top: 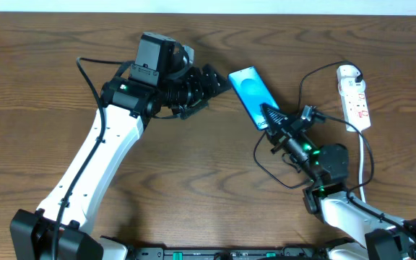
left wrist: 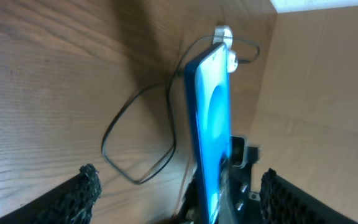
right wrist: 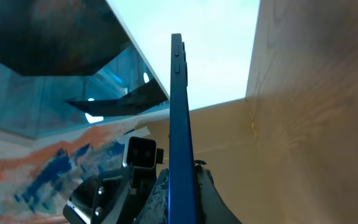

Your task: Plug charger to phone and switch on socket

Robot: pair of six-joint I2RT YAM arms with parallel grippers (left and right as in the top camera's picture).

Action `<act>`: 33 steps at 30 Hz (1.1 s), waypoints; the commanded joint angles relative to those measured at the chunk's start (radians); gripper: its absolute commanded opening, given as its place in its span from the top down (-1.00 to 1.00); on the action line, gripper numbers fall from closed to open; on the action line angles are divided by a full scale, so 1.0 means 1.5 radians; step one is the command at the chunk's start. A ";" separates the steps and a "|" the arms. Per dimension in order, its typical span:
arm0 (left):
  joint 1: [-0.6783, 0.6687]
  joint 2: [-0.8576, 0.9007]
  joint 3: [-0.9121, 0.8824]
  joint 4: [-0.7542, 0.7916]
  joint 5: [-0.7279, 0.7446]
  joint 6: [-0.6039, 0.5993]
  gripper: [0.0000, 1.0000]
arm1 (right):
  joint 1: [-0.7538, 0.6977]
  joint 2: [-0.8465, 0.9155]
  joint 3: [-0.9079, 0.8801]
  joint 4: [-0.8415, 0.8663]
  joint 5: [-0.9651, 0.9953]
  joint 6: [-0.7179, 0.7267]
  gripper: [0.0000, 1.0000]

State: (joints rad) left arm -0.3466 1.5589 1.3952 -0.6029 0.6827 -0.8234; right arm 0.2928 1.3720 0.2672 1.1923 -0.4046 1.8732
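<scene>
The phone [top: 250, 92], its screen lit light blue, is held slanted above the table's middle right. My right gripper [top: 271, 115] is shut on its near end, with one finger on each face [right wrist: 180, 186]. The phone [right wrist: 178, 112] shows edge-on there. My left gripper [top: 217, 83] is open at the phone's far left end. In the left wrist view its fingers [left wrist: 179, 186] stand wide apart either side of the phone [left wrist: 211, 118]. The thin black charger cable [top: 266, 162] loops on the table by the right arm [left wrist: 135, 143]. Its plug tip is hidden. The white socket strip [top: 354, 94] lies at the far right.
The strip's white cord [top: 369, 162] runs down the right side past the right arm. The wooden table [top: 193, 180] stretches bare-topped to the left and front. The left arm [top: 100, 159] crosses the left half.
</scene>
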 commanded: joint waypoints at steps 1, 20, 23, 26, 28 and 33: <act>-0.008 0.006 0.002 0.009 -0.032 -0.094 -0.63 | 0.040 -0.006 0.008 0.012 0.042 0.087 0.98; -0.073 0.007 0.002 0.045 -0.103 -0.201 -0.26 | 0.104 -0.006 0.013 0.066 0.083 0.119 0.98; -0.085 0.007 0.002 0.046 -0.111 -0.203 -0.08 | 0.109 -0.006 0.018 0.066 0.083 0.119 0.98; -0.098 0.007 0.002 0.047 -0.120 -0.204 0.09 | 0.111 -0.006 0.018 0.066 0.084 0.119 0.98; -0.105 0.007 0.002 0.047 -0.120 -0.205 0.21 | 0.111 -0.006 0.018 0.066 0.084 0.119 0.98; -0.119 0.007 0.002 0.047 -0.125 -0.205 0.40 | 0.111 -0.006 0.018 0.065 0.094 0.119 0.98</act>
State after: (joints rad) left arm -0.5106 1.5597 1.3952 -0.5346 0.5125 -1.1278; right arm 0.4530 1.3720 0.2672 1.2778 -0.2871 2.0422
